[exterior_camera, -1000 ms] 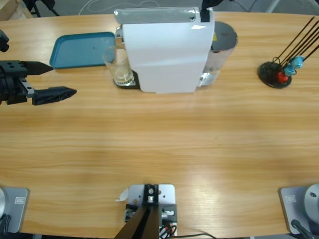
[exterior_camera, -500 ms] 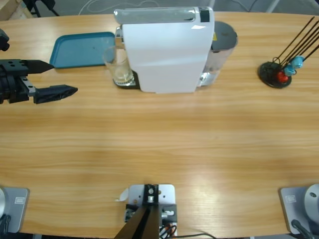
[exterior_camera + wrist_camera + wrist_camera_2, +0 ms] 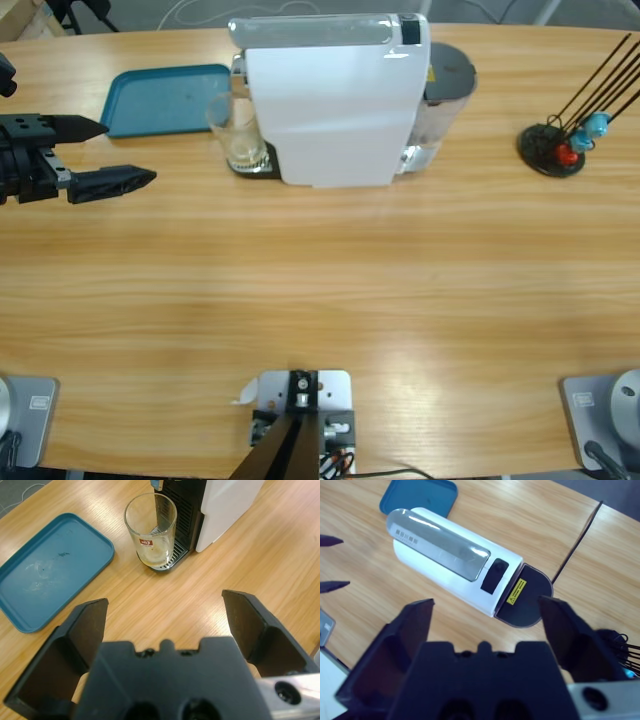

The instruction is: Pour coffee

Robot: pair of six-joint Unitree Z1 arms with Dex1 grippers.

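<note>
Now the coffee (image 3: 152,557), a shallow golden pool in the glass (image 3: 150,527) under the white machine (image 3: 330,100), sits ahead of the left claw (image 3: 95,155), which has crept slightly closer, jaws spread, holding nothing. Right claw (image 3: 485,625) hangs spread above the machine; the reach is barely begun.

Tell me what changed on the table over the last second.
Only the arms' black two-jawed grippers shifted slightly: the right one drew away from the machine's top, and the left one crept right, toward the clear drinking glass under the white coffee machine, jaws open and empty. The glass, machine, teal tray and black capsule stand stayed put.
</note>
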